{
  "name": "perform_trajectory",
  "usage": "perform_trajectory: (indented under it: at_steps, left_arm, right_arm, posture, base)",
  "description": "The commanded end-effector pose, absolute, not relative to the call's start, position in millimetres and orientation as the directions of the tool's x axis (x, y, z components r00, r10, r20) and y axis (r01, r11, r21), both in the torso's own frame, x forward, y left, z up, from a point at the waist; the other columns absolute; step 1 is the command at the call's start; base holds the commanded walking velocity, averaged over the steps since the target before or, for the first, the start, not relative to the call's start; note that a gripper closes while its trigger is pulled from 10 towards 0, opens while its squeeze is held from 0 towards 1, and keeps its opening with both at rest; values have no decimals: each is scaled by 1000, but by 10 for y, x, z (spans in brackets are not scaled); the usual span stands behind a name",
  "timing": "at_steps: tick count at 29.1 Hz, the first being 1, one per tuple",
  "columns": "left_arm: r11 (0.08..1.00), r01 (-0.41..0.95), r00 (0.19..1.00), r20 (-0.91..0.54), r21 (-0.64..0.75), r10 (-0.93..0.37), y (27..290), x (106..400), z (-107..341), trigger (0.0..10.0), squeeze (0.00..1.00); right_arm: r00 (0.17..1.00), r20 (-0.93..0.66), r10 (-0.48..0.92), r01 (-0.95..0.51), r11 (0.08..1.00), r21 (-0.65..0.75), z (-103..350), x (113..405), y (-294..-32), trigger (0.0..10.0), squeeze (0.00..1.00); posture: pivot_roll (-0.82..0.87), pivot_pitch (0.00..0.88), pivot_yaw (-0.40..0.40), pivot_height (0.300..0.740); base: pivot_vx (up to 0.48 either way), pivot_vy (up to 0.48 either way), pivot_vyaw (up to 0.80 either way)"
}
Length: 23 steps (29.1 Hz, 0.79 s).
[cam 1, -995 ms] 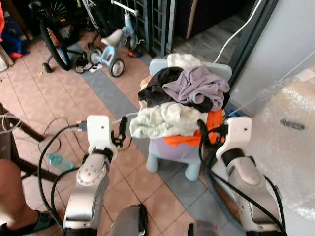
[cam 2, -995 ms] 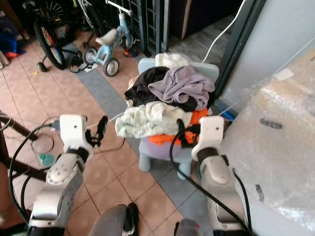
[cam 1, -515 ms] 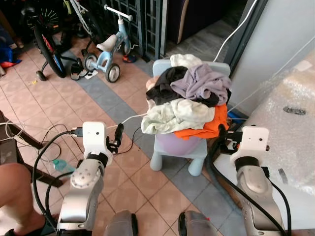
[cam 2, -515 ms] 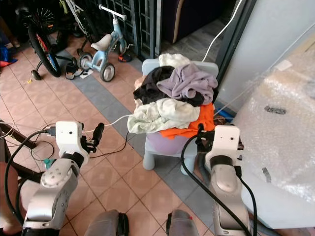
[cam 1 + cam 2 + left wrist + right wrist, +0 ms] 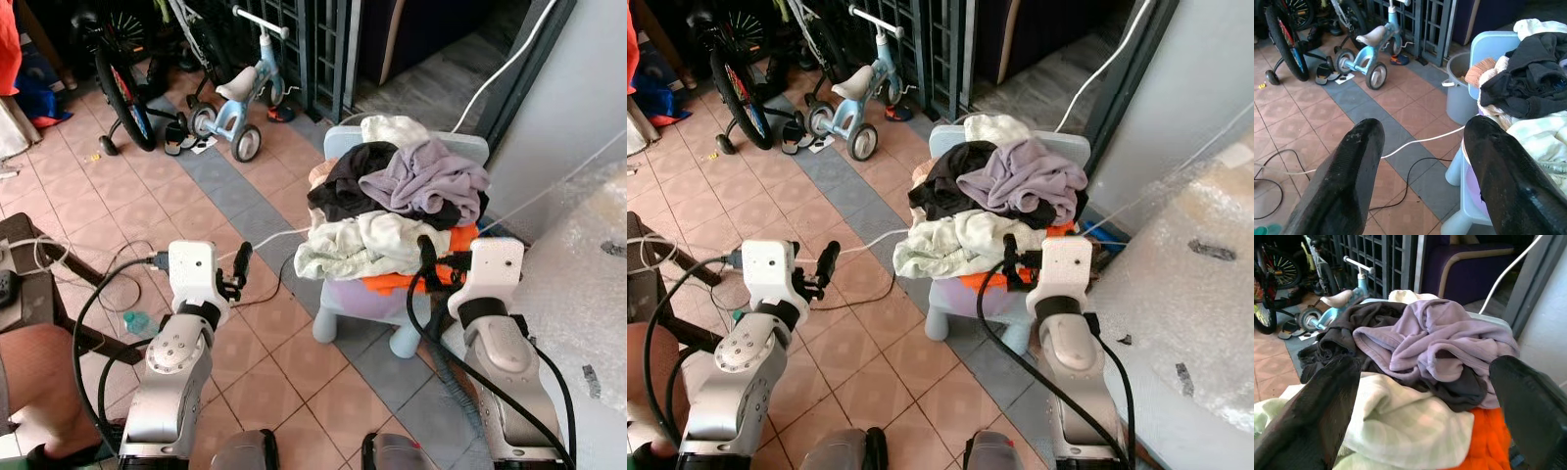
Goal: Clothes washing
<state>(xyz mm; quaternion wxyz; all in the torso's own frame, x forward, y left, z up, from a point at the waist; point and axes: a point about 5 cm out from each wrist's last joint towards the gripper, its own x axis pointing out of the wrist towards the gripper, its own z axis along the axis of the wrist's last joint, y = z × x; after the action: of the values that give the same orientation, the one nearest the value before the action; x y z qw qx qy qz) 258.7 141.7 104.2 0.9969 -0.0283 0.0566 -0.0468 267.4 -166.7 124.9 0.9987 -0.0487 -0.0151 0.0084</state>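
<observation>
I hold my right gripper (image 5: 1425, 406) spread wide just beside the clothes pile (image 5: 397, 211) heaped on the small blue chair (image 5: 345, 311), aimed to take a garment, while my left gripper (image 5: 1425, 171), also spread, hovers off to the side over the tiled floor (image 5: 137, 211).

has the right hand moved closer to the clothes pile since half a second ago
Yes. The right hand now overlaps the clothes pile on the chair; earlier it sat beside the chair's seat.
</observation>
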Motion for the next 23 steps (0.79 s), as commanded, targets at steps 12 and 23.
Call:
perform_trajectory:
  at_steps: [12, 23]
  left_arm:
    - [993, 88, 988, -119, -78, -97, 1398, 2555, 1051, 10000, 0]
    - [996, 49, 986, -157, -70, -59, 1431, 2538, 1015, 10000, 0]
  right_arm:
    - [994, 14, 110, -107, 987, -121, 1218, 2810, -1546, 10000, 0]
    - [996, -60, -62, 43, 959, -279, 1072, 2869, -1740, 10000, 0]
  posture:
    - [-3, 168, 34, 740]
    - [17, 175, 23, 740]
  base:
    - [443, 0, 0]
    - [0, 0, 0]
